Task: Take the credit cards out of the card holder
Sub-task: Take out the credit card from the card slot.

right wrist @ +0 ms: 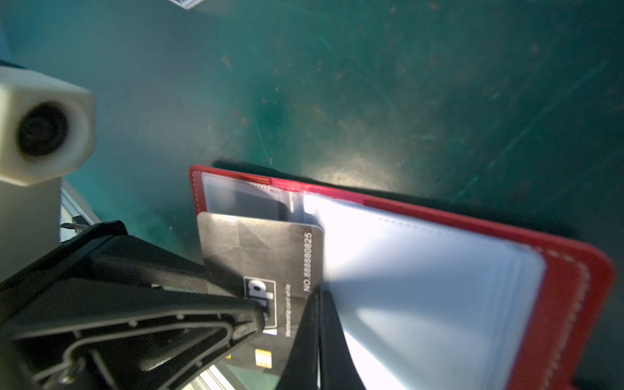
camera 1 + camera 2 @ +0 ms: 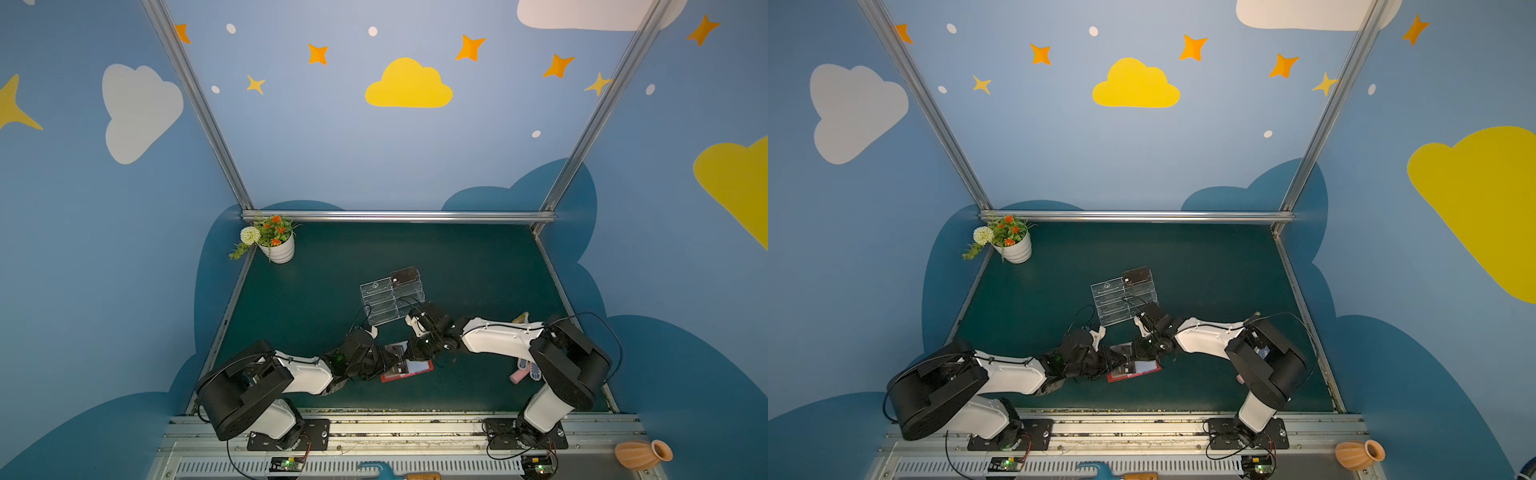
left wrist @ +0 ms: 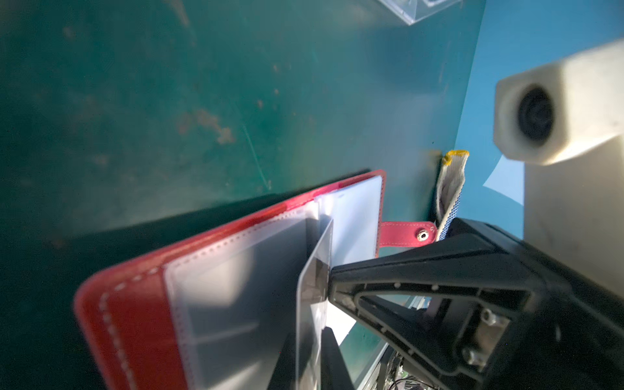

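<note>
Card: dark grey rectangular credit card (image 1: 256, 246), tilted up over open red leather-like card holder (image 1: 574, 287).
Left gripper (image 1: 258, 315): pinching card.
Right gripper (image 1: 319, 331): closed at card edge; what it grips is unclear.
Risk: if a sleeve catches the card, pulling drags the holder.

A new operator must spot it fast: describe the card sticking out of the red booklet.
On the green table, find the open red card holder lying between the two arms. The credit card stands out of its clear sleeves, pinched in the left gripper: dark grey, printed with a white number, unlike the pale pages beside it.
</note>
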Robot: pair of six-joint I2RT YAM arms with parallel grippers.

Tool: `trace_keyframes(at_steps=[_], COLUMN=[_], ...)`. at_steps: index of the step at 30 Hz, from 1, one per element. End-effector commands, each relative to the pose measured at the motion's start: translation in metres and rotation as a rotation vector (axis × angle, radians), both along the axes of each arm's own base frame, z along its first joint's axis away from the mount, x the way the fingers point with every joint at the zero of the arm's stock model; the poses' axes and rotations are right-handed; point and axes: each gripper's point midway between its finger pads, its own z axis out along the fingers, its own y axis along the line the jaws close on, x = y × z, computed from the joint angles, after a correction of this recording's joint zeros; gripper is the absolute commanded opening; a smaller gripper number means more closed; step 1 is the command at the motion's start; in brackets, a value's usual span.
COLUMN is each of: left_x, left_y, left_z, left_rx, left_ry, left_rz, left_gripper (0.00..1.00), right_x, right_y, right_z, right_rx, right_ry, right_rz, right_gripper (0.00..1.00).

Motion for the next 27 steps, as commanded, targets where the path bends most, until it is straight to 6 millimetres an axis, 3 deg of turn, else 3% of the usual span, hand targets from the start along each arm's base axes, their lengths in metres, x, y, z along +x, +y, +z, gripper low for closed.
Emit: trace_keyframes(at_steps=[1, 9, 20, 24, 27], left_x=[0.003, 0.003, 0.015, 0.022, 0.029], left_y=[-0.003, 0.003, 0.014, 0.023, 0.027], left_z=[0.002, 0.007, 0.037, 0.048, 0.062], left_rx=[-0.008, 0.000, -0.001, 0.006, 0.018], left_ry=[-0.009, -0.033, -0.105, -0.143, -0.176], left_rz=[-0.003, -0.001, -0.012, -0.023, -0.068], left_gripper=[0.06, 0.04, 0.04, 0.04, 0.04], right_x=[-0.006, -0.002, 0.008, 0.009, 0.008], right_y=[-0.004, -0.008, -0.017, -0.029, -0.037], right_z=[-0.008, 0.008, 0.066, 0.074, 0.081], right_rx=[-0.021, -0.013, 0.033, 0.023, 0.028], right_ry=[0.017, -0.026, -0.148, -0.182, -0.219], right_rz=[0.003, -0.002, -0.011, -0.016, -0.011], right_gripper=[0.02, 0.06, 0.23, 0.38, 0.65])
